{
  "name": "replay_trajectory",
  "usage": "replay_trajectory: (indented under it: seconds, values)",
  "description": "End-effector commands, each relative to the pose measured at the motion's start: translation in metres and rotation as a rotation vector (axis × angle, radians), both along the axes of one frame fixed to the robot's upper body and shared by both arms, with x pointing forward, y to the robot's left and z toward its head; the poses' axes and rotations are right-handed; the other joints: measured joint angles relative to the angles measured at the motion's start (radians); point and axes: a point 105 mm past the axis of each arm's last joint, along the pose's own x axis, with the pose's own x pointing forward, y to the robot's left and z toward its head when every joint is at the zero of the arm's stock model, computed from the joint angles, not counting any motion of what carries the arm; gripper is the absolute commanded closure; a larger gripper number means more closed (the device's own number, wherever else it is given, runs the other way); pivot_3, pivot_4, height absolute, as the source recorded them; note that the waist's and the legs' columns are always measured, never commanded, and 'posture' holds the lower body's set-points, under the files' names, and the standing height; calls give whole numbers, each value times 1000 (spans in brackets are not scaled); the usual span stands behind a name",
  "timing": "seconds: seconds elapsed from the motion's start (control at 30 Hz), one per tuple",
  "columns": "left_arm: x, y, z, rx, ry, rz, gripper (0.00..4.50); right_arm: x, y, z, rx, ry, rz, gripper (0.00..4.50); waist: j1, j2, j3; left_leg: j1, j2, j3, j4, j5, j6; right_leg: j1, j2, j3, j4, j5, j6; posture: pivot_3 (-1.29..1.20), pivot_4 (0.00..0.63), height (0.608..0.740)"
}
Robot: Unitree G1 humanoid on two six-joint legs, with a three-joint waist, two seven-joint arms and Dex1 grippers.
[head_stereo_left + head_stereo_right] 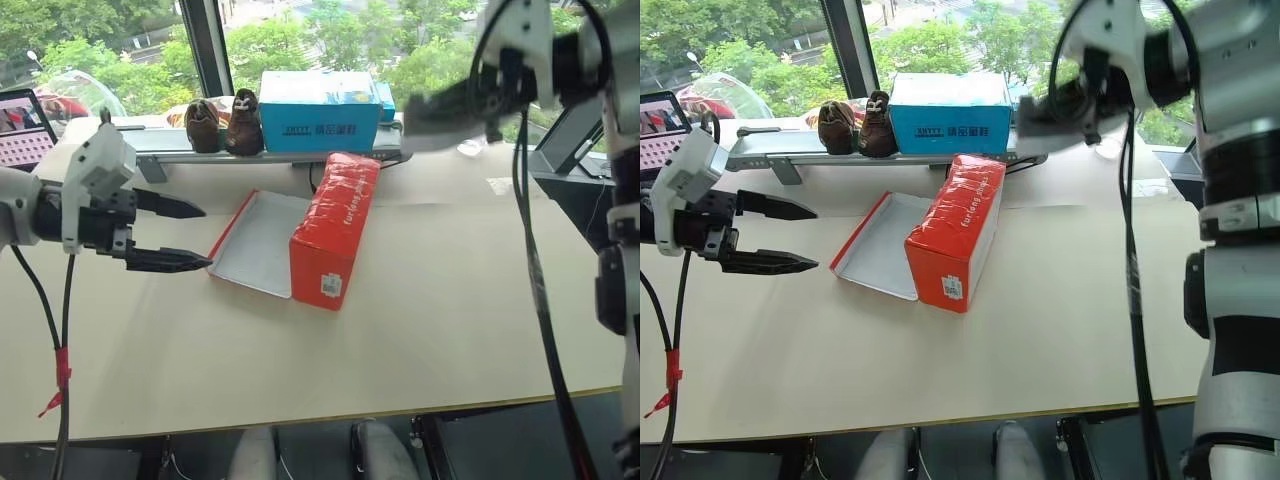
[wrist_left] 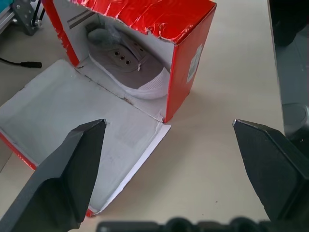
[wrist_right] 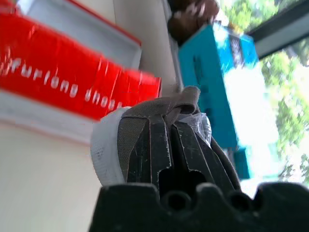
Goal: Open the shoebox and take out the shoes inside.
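The red shoebox point(image 1: 335, 235) lies on its side mid-table, its white-lined lid point(image 1: 255, 245) folded flat onto the table toward my left. In the left wrist view one grey shoe point(image 2: 128, 67) with a white sole rests inside the box. My left gripper point(image 1: 205, 237) hovers open just left of the lid, pointing at the box's open side, with nothing between its fingers. My right gripper point(image 3: 169, 125) is shut on the other grey shoe point(image 3: 111, 145), held high above the table's far right; there the shoe point(image 1: 440, 108) looks blurred.
A blue box point(image 1: 320, 110) and small dark brown shoes point(image 1: 222, 125) stand on the ledge behind the table. A laptop point(image 1: 25, 125) sits at the far left. The table's front edge point(image 1: 330, 420) runs close to me.
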Motion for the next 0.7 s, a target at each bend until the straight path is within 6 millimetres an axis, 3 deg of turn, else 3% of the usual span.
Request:
replay_trajectory:
  seconds: [0.03, 0.17, 0.27, 0.37, 0.47, 0.7]
  values:
    - [-1, -2, 11, 8, -47, -21, 0, 6, -30, -30, -26, 42, -97, 4464, 0, 0, 0, 0, 0, 0, 1, 0, 0, 0, 0, 0, 0, 0, 0, 0, 150, 740]
    - [1, -4, 11, 8, -43, -33, 0, 16, -51, -79, -17, 126, -193, 4464, -4, 2, 2, 0, 0, 0, 1, 0, 0, 0, 0, 1, 0, 0, 0, 0, 150, 740]
    - [1, -4, 12, 10, -41, -37, 0, 18, -58, -103, -7, 172, -228, 4464, -10, 3, 2, 0, 0, 0, 0, 0, 0, 0, 0, 1, 0, 0, 0, 0, 150, 740]
    - [0, -4, 13, 14, -40, -39, 0, 18, -69, -121, -11, 204, -273, 3630, -17, 4, 3, 0, 0, 0, 0, 0, 0, 0, 0, 1, 0, 0, 0, 0, 150, 740]
    - [-1, -3, 14, 17, -38, -37, 0, 16, -75, -125, -6, 224, -293, 2691, -22, 4, 3, 0, -1, 0, 1, 0, 0, 1, 0, 1, 0, 0, 2, 0, 150, 740]
    - [-2, -1, 14, 18, -36, -29, 0, 1, -83, -101, -22, 253, -285, 222, -23, 4, 3, 0, -1, 0, 1, 0, 0, 1, 0, 2, 0, 0, 2, 0, 150, 740]
